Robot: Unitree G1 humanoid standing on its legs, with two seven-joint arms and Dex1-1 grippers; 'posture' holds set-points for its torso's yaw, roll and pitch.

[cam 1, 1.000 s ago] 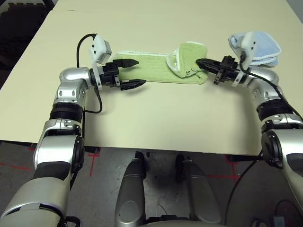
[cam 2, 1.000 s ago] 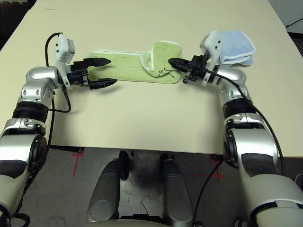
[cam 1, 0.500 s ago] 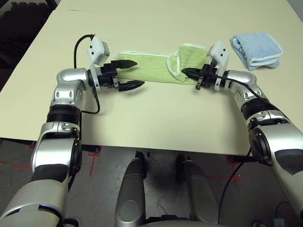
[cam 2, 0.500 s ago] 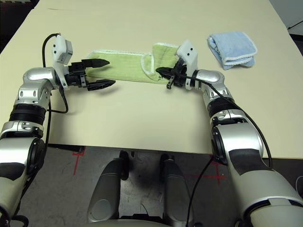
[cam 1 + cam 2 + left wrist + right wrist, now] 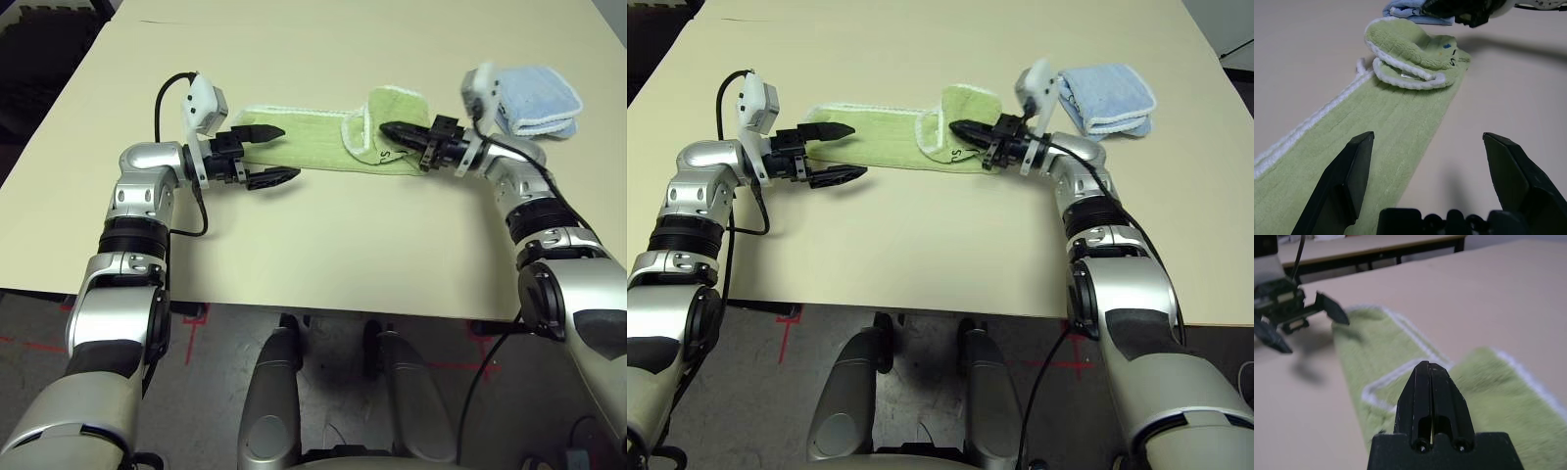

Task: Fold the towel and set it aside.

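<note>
A pale cream table (image 5: 294, 245) spreads out in front of the robot, with a grey floor (image 5: 225, 392) marked by red tape beyond its near edge. On it, in the middle of the far half, lies the light green towel (image 5: 309, 142), a long narrow strip whose long axis runs left to right, roughly parallel to the table's near edge and crosswise to the robot's line of sight. Its flat end points to the robot's left, beside the left gripper (image 5: 274, 155); its other end points right and is folded back over the strip, so that the flap's white-stitched edge faces left. White stitching also runs along the strip's far long side, and a small dark emblem shows on the folded part, near the right gripper (image 5: 385, 129). The left gripper's fingers are spread wide with nothing between them, reaching rightward at the towel's left end. The right gripper's fingers are pressed together, pointing left over the folded end; whether they touch the cloth I cannot tell. To the right, beyond the right gripper, a light blue folded towel (image 5: 1107, 98) lies apart from the green one.
</note>
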